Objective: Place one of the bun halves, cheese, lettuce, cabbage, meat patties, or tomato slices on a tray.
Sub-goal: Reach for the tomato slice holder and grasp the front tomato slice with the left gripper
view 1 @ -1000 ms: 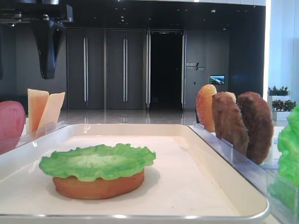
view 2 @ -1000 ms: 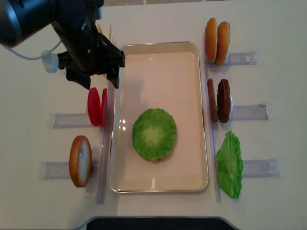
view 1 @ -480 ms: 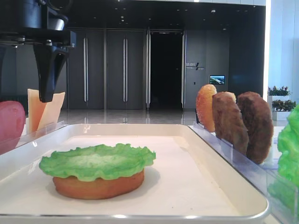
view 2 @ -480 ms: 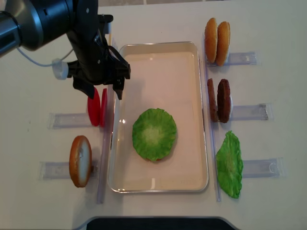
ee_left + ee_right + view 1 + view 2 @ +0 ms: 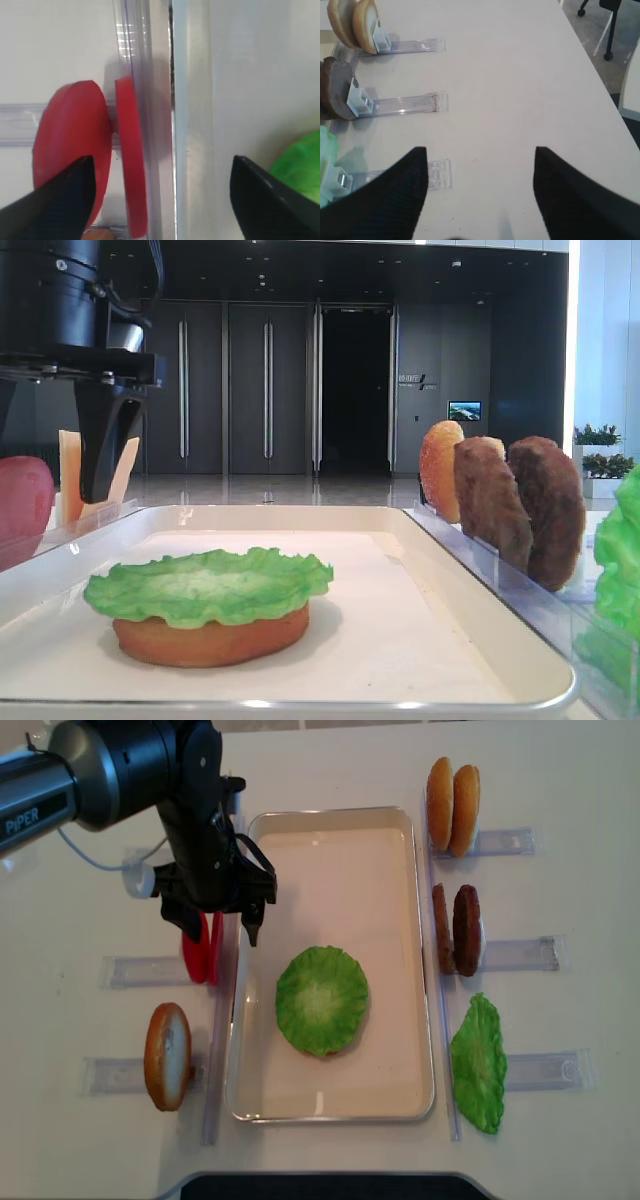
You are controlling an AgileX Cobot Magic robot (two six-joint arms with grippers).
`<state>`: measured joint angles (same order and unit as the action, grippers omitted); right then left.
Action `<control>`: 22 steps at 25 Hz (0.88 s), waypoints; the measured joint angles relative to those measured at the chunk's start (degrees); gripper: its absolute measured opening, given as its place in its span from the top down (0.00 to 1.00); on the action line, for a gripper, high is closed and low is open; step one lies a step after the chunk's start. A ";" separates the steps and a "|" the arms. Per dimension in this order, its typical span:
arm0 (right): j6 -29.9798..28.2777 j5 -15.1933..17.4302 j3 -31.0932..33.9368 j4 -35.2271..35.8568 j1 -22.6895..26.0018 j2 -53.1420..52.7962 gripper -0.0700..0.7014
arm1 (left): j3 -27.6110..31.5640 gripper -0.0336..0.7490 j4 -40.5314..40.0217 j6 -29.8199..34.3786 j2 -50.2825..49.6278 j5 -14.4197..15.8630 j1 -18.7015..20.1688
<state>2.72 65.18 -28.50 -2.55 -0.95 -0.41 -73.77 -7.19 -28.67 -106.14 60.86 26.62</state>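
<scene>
The left hand (image 5: 221,928) hangs wide open and empty above the two flat round red tomato slices (image 5: 95,155), which stand upright in a clear plastic rack (image 5: 140,970) just beside the off-white rectangular tray (image 5: 330,815). The right hand (image 5: 480,192) is spread open over bare desk (image 5: 520,75), holding nothing.

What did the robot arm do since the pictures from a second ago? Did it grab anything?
The left gripper moved along the tray's left edge, from near the far corner toward the tomato slices, and came lower. It now hangs open right over them, holding nothing. The lettuce on the bun in the tray, the patties and the other racked pieces stayed put.
</scene>
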 joint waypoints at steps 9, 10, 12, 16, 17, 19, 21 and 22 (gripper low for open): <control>0.00 0.00 0.00 0.00 0.00 0.00 0.31 | 0.00 0.35 -0.29 0.77 -0.48 1.72 0.00; 0.00 0.00 0.00 0.00 0.00 0.00 0.31 | 0.00 0.42 -0.36 0.77 -0.48 2.03 0.00; 0.00 0.00 0.00 0.00 0.00 0.00 0.31 | 0.00 0.54 -0.52 0.82 -0.48 2.65 0.00; 0.00 0.00 0.00 0.00 0.00 0.00 0.31 | 0.00 0.78 -0.84 0.81 -0.48 2.91 0.00; 0.00 0.00 0.00 0.00 0.00 0.00 0.31 | 0.00 0.83 -1.12 0.81 -0.48 3.16 0.00; 0.00 0.00 0.00 0.00 0.00 0.00 0.31 | 0.00 0.89 -1.56 1.12 -0.48 3.62 0.00; 0.00 0.00 0.00 0.00 0.00 0.00 0.31 | 0.00 0.89 -1.63 1.75 -0.48 3.96 0.00; 0.00 0.00 0.00 0.00 0.00 0.00 0.31 | 0.00 0.89 -1.69 1.88 -0.48 4.12 0.00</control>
<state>2.72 65.18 -28.50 -2.55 -0.95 -0.41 -73.77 -8.88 -26.78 -106.62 64.98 26.62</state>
